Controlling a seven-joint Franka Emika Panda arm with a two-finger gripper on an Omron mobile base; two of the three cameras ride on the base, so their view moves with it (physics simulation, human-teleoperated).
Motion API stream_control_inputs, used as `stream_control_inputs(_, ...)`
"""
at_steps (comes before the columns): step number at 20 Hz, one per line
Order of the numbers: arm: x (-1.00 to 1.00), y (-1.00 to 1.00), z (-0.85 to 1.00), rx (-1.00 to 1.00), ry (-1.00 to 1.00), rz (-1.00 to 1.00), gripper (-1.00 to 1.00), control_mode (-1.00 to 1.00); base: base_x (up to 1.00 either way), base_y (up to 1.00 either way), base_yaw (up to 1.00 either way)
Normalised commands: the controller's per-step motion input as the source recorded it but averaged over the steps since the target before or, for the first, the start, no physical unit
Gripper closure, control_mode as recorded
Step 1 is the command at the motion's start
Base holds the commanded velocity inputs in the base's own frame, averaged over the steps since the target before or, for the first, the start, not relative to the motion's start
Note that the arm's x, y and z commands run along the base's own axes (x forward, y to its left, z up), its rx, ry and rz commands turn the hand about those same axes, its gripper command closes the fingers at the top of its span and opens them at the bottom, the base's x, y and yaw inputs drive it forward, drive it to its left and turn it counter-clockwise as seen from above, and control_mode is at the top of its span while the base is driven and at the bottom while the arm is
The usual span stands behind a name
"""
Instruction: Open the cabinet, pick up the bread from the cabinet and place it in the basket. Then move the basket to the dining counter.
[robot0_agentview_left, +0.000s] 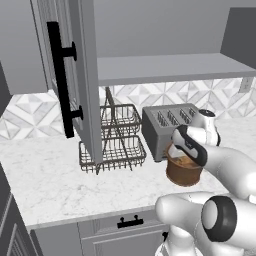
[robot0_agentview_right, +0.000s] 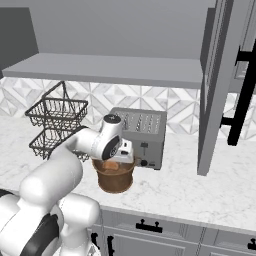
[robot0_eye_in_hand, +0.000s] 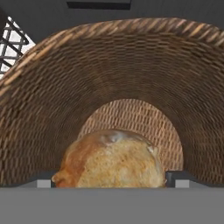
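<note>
- Left base view: cabinet (robot0_agentview_left: 75, 75) doors stand swung open above the white marble counter (robot0_agentview_left: 55, 180), long black bar handle (robot0_agentview_left: 60, 80) facing the camera and a bare grey shelf (robot0_agentview_left: 170, 67) exposed inside. The white arm reaches forward from the lower right, its hand hanging directly over the brown woven basket (robot0_agentview_left: 184, 172), which sits on the counter just in front of the silver toaster (robot0_agentview_left: 167, 127). A two-tier black wire rack (robot0_agentview_left: 116, 140) stands to the left of the toaster, partly behind the open door. Fingertips are hidden by the wrist here.
- Right base view: basket (robot0_agentview_right: 115, 177) sits near the counter's front edge, just before the toaster (robot0_agentview_right: 142, 135), with the wire rack (robot0_agentview_right: 55, 125) off to the left. The hand dips into the basket's mouth, and a golden-brown patch of the bread (robot0_agentview_right: 111, 165) shows at the rim beneath it.
- Hand view: bread (robot0_eye_in_hand: 111, 162) sits between the two dark fingertips of the gripper (robot0_eye_in_hand: 111, 183), flanked closely on both sides, with the basket's (robot0_eye_in_hand: 131, 65) woven wall and floor curving around it. Jaws appear clamped on the roll, which hangs inside the basket, above its floor.
</note>
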Motion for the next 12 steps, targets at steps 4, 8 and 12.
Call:
stream_control_inputs(4,0.00,0.04,0.00,-0.01,0.00,0.00,-1.00,-1.00,0.00,0.00,0.00)
stream_control_inputs(8,0.00,0.00,0.00,0.00,0.00,0.00,-1.00,-1.00,0.00,0.00,0.00)
stream_control_inputs(12,0.00,0.00,0.00,0.00,0.00,0.00,-1.00,-1.00,0.00,0.00,0.00)
